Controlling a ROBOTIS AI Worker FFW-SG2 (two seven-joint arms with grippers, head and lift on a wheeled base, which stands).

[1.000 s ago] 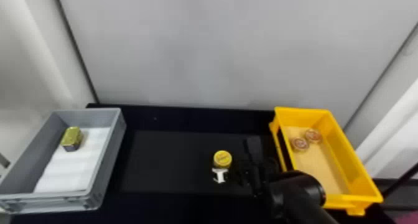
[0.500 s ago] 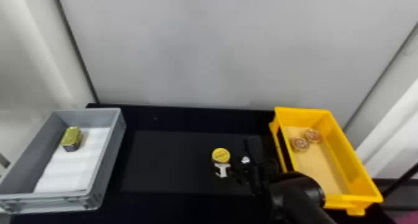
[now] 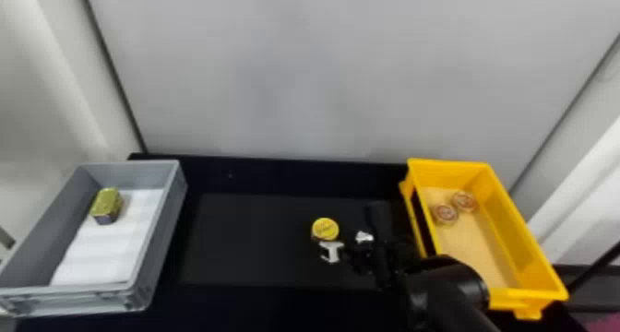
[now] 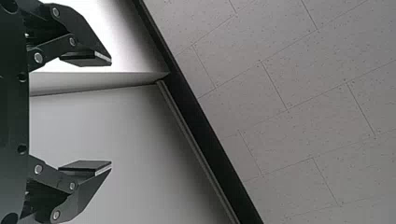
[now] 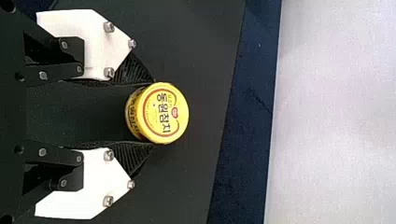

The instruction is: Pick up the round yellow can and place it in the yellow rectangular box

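In the head view my right gripper is at the middle of the dark mat, right of centre, with the round yellow can at its fingertips. The right wrist view has the can held at the tips of my right gripper, one black ribbed pad against each side and the lid showing; its height over the mat I cannot tell. The yellow rectangular box stands to the right of this gripper. My left gripper is open in the left wrist view, with nothing between its fingers, before a wall and ceiling.
Two round cans lie inside the yellow box near its back left. At the far left stands a grey box with a white liner and a gold-topped tin. A grey wall panel rises behind the table.
In the head view the yellow can has shifted slightly left and back. My right gripper has turned a little, its second white finger part coming into sight.
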